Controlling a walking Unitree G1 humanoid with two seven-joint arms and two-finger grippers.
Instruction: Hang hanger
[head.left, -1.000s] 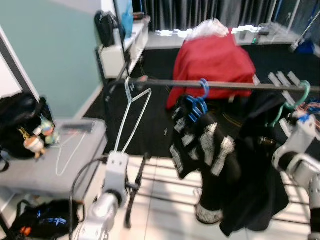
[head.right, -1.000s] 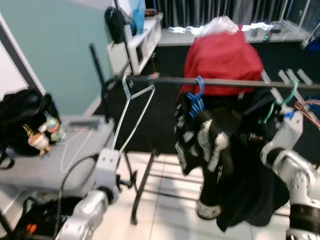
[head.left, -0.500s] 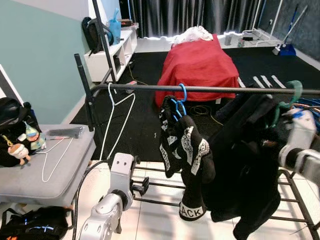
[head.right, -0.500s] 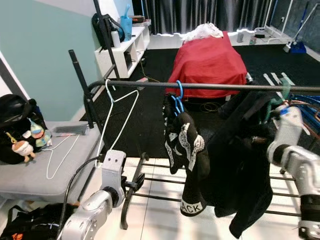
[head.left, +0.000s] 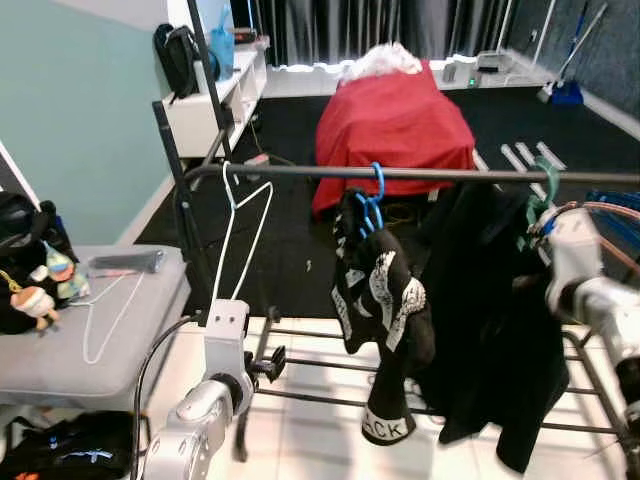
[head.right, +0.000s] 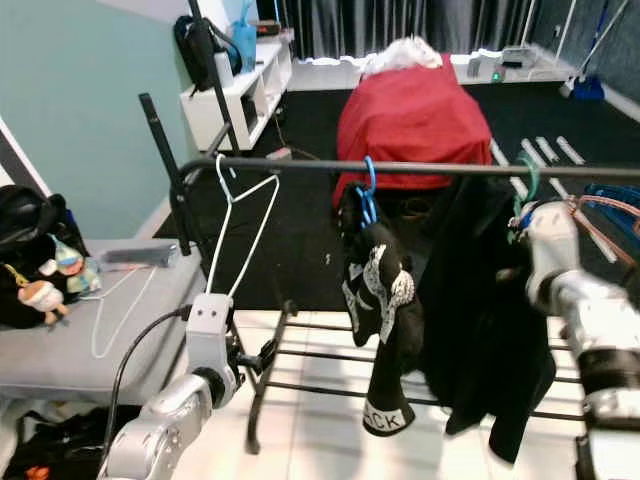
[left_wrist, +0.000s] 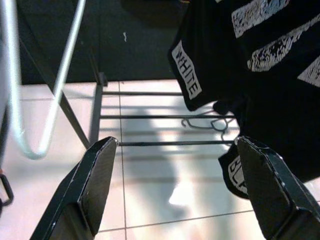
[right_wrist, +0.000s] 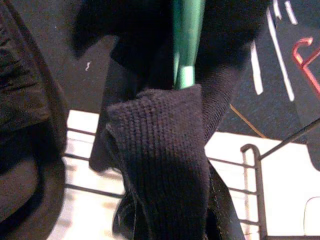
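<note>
— Where do we stand with the hanging?

— The white hanger (head.left: 243, 235) already has its hook over the left end of the rail (head.left: 420, 174). It hangs there on its own, apart from the black printed shirt (head.left: 385, 305) on the blue hanger (head.left: 374, 196) further along. Our left gripper (left_wrist: 172, 187) sits low beneath it with its fingers spread wide and nothing between them — the white hanger's lower bend shows just beside one finger, not touching it.

— So the left side looks finished?

— We judge it so. If we pull that arm back, we should draw it down and away from the wire loop, or a finger could catch it and lift the hook off.

— And the right?

— Our right gripper (head.left: 562, 235) is up at the dark garment (head.left: 500, 300) on the green hanger (head.left: 542, 185) near the rail's right end. The wrist view shows knit cloth bunched close under the green stem (right_wrist: 186, 40), yet we cannot tell whether the fingers are apart or closed there.

— What matters most for this step?

— Checking that each hook sits fully over the rail before we let go, and moving slowly — the clothes swing easily. A spare wire hanger (head.left: 105, 320) lies on the grey bench (head.left: 60, 365), beside the black bag (head.left: 22, 225) and the small toy (head.left: 32, 300).
</note>
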